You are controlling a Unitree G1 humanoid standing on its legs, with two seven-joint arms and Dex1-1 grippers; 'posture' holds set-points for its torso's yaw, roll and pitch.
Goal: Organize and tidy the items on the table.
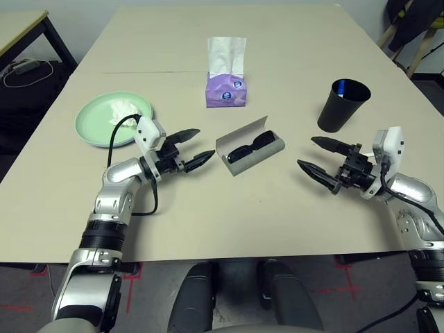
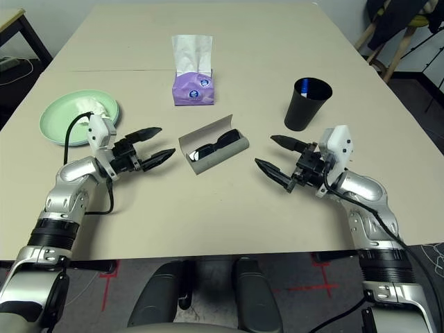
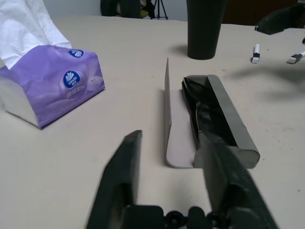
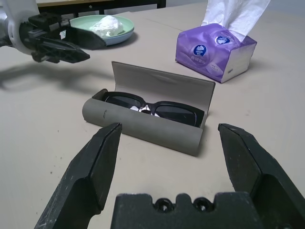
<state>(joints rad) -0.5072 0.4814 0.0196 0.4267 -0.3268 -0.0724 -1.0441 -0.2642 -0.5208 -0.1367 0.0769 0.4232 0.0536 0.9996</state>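
I have the glasses case [image 1: 251, 150] lying mid-desk [image 1: 208, 222] between my two arms, its lid standing up and the black sunglasses [image 4: 151, 108] already tucked inside, so closing that lid looks like the step in hand. My left tool [image 1: 192, 147] sits just beside the hinge end of the case, fingers parted with nothing between them, lined up roughly along the lid as if to nudge it over. My right tool [image 2: 275, 155] hangs wide open on the other side, near the case but clear of it, probably ready to brace the body so it does not slide. The black cup [image 1: 343, 105] stands upright beyond the right arm with something blue inside. The green plate [image 1: 94, 123] rests off to the left with the crumpled tissue [image 1: 123, 109] on it. The purple tissue box [image 1: 226, 89] sits behind the case, apart from it.
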